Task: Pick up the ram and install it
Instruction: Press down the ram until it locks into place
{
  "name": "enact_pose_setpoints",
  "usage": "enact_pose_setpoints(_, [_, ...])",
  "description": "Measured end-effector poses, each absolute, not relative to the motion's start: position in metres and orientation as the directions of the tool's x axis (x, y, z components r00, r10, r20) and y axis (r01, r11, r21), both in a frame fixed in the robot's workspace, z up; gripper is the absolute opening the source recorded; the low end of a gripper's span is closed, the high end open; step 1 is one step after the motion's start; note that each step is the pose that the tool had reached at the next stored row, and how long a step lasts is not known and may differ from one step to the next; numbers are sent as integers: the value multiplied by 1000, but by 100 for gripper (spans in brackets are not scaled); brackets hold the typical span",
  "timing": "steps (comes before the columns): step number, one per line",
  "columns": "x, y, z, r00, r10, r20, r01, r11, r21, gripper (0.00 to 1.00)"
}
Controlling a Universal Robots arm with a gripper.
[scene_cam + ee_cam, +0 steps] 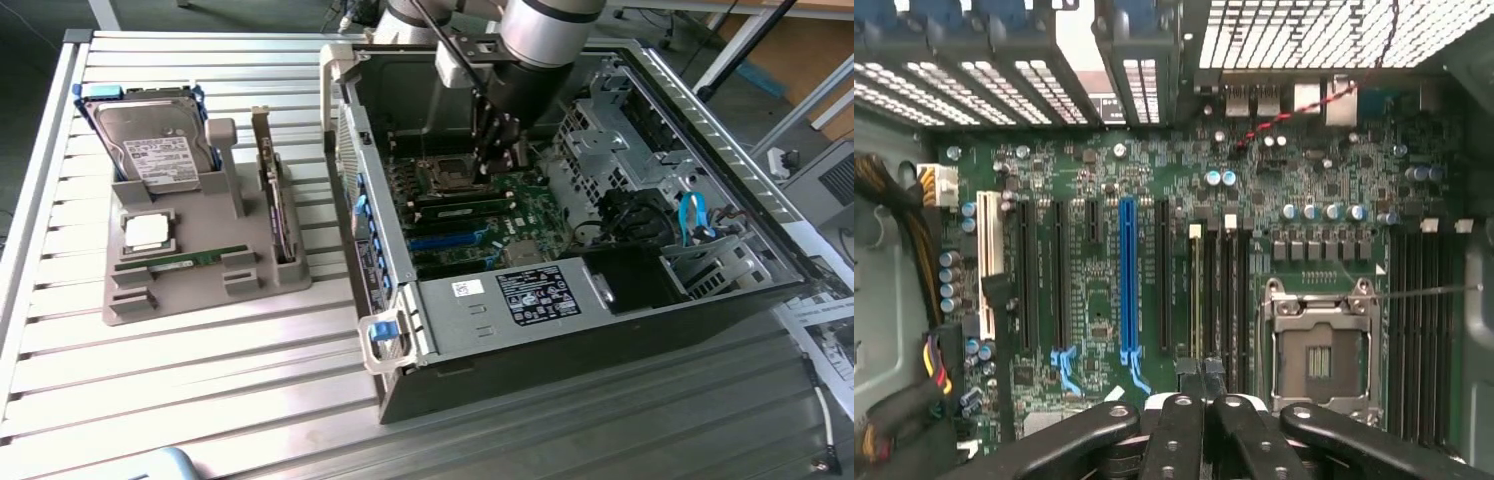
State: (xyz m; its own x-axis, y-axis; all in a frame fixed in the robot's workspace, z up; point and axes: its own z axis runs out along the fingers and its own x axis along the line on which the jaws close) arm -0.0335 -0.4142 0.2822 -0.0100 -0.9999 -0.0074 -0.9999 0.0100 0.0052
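The black two-fingered gripper (501, 150) hangs inside the open grey metal computer case (461, 345), its fingers (1184, 420) pressed together with nothing visibly clamped between them. Just under the fingertips, the ram (461, 207), a narrow green stick with black chips, stands seated in a black memory slot.

The wrist view gives its thin top edge (1195, 300) running away from the fingertips. There the silver processor socket (1319, 350) sits just beside the fingers, and a long blue expansion slot (1128, 280) lies on their other side.

The exterior view adds a grey plastic tray (200, 290) well apart from the fingers, carrying a labelled hard drive (158, 150), a square silver processor (147, 232) and another green stick (180, 262). The writing on the case's black sticker (534, 297) cannot be read.
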Motion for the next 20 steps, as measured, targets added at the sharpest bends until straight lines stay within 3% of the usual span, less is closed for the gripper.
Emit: enact_pose_setpoints(20, [9, -414, 282, -10, -1000, -6, -1000, 10, 15, 11])
